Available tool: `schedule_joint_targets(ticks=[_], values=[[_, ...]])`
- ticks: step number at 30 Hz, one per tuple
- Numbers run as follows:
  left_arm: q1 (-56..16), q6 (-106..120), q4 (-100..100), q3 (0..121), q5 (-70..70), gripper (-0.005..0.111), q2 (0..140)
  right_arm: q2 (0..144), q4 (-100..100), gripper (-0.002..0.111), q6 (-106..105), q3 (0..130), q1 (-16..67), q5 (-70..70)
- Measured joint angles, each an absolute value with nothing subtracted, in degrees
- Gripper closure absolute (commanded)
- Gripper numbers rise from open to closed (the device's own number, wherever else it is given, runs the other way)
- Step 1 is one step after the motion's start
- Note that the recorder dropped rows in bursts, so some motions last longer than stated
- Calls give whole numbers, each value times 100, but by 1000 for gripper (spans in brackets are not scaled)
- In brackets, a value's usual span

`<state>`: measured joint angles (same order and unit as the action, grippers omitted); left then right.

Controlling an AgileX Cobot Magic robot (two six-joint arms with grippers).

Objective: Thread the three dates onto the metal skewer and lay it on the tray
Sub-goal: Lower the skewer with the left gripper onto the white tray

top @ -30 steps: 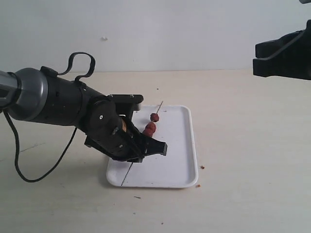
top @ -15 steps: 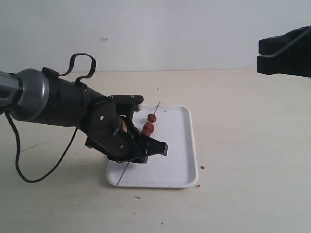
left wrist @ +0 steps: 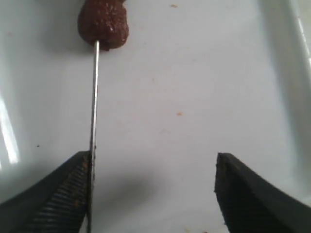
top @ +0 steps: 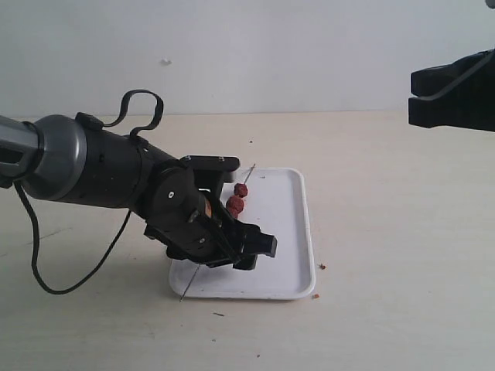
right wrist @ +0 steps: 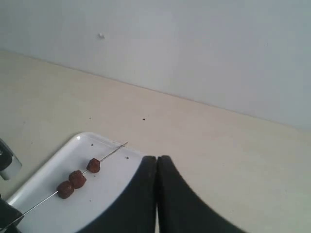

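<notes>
The metal skewer lies on the white tray, its near end poking over the tray's front rim. In the right wrist view all three dates sit threaded on the skewer over the tray. The exterior view shows two dates; the rest is hidden behind my left gripper. That gripper hovers low over the tray, open, and the skewer runs along the inner face of one finger, with one date ahead. My right gripper hangs high at the right, shut and empty.
Brown crumbs lie on the beige table beside the tray's right front corner. The left arm's black cable loops over the table at the left. A pale wall stands behind the table.
My left gripper's jaws have spread wide and let go of the skewer, which now rests lower on the tray. The left wrist shifted slightly right. The right gripper hardly moved.
</notes>
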<state>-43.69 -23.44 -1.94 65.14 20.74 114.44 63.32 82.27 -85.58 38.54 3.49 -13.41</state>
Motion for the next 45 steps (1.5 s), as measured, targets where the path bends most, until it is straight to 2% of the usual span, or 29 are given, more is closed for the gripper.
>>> schedule_joint_targets(ticks=[5,10,16,38,41,45], values=[[-4383,-2235,-194,6514,2074,37,11444,6332,8227,108,-8558,3854,349,-1341],[-4508,-2057,-194,6514,2051,31,11444,6332,8227,108,-8562,3854,349,-1341],[-4725,-1717,-194,6514,2012,31,11444,6332,8227,108,-8562,3854,349,-1341],[-4592,-698,401,6514,2204,31,11432,6322,8227,108,-8573,3841,349,-1466],[-4569,-929,401,6514,2216,35,11432,6322,8227,108,-8573,3841,349,-1466],[-4494,-1400,401,6514,2191,64,11423,6248,8312,108,-8753,3757,349,-1427]])
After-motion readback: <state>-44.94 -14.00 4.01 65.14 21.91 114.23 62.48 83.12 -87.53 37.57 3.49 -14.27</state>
